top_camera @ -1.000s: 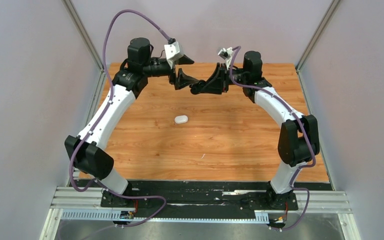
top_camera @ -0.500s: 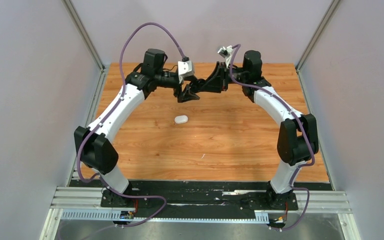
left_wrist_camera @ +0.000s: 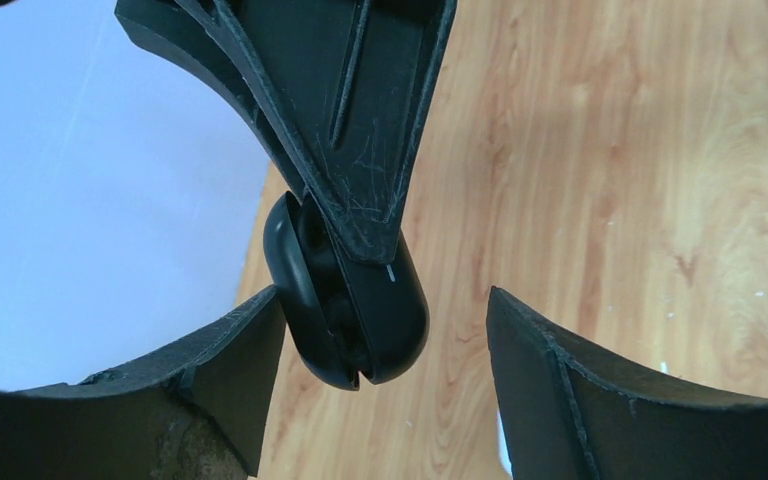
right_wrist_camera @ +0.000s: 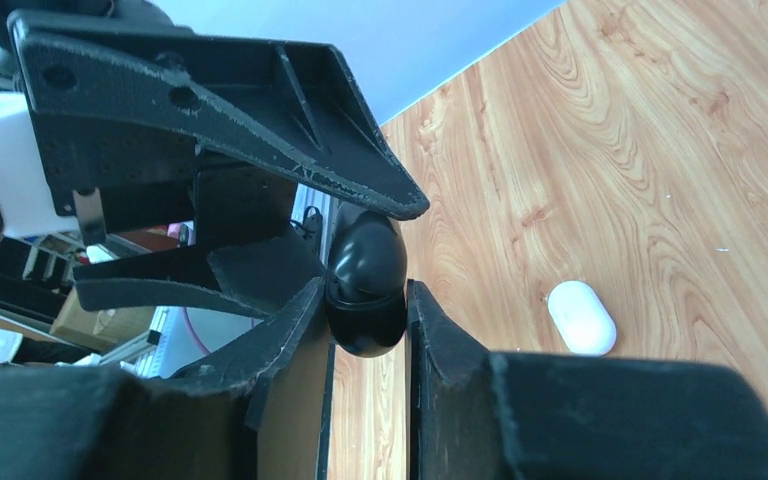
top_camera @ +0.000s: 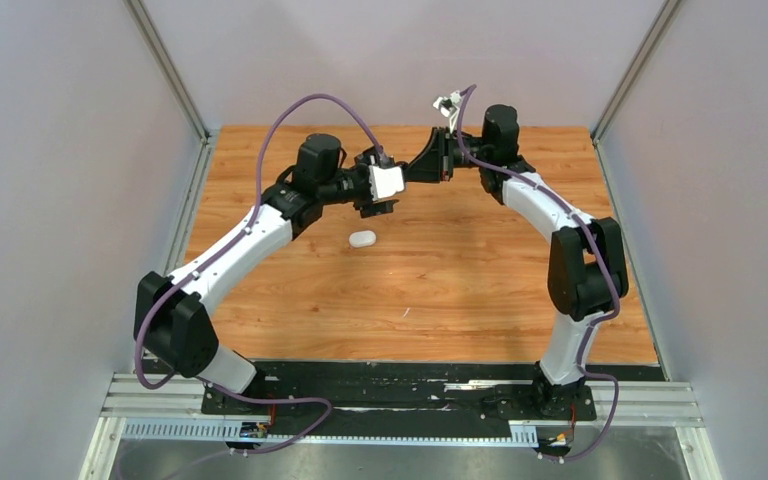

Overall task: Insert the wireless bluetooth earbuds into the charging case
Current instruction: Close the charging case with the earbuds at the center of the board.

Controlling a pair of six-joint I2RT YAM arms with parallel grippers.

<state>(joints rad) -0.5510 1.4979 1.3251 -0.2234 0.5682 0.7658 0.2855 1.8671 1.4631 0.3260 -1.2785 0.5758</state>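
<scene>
Between spread left gripper [left_wrist_camera: 385, 300], right gripper [right_wrist_camera: 365, 295] pinches black case [left_wrist_camera: 365, 325], seemingly hidden overhead.

table [top_camera: 480, 285]: bare wood-grain top | walls [top_camera: 50, 200]: plain pale grey | near edge: black plate [top_camera: 410, 378] on aluminium rail [top_camera: 155, 398]

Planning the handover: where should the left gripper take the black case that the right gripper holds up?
Probably by the free rounded end of the black case, which pokes out past the right gripper. Pinch the two sides its fingers leave bare, coming from opposite that gripper; the open left gripper straddles that end.
</scene>
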